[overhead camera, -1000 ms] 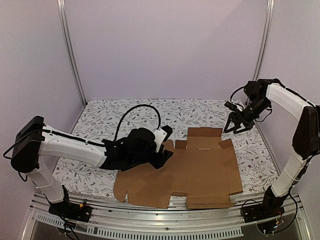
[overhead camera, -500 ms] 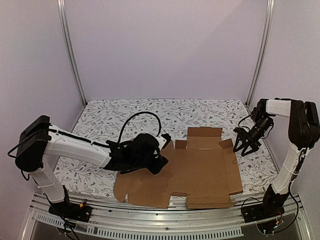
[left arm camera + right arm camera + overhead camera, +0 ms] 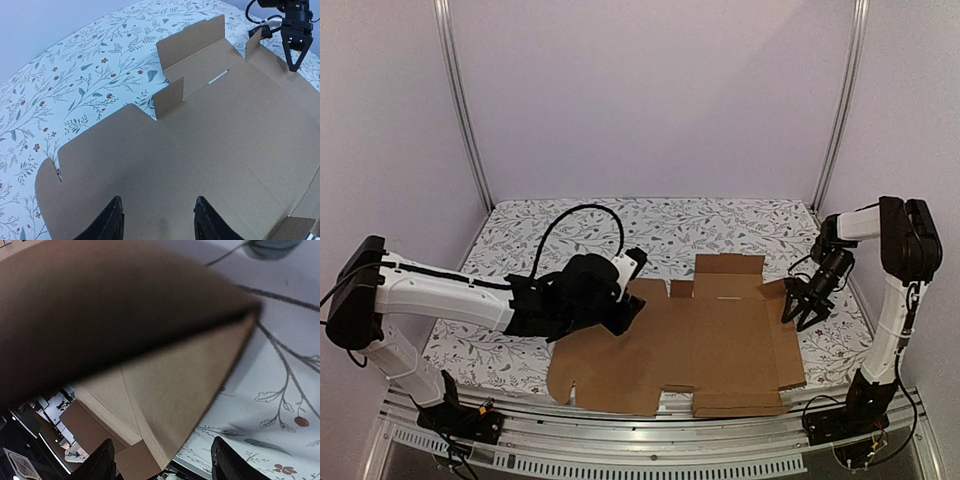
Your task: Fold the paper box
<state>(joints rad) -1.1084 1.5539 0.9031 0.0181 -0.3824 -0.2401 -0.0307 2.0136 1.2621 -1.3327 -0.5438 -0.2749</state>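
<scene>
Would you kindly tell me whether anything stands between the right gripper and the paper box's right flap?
Nothing visible does. The right gripper hangs open right at the paper box's raised right flap, with only floral tablecloth beside it.

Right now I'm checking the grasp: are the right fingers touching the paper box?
Cannot tell. Right wrist view: paper box flap close by the open right fingers, contact point unseen.

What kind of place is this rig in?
Probably an enclosed robot lab cell: plain lilac walls on aluminium posts, a floral tablecloth, and a left arm and right arm bolted at the near edge, working a flat paper box.
</scene>
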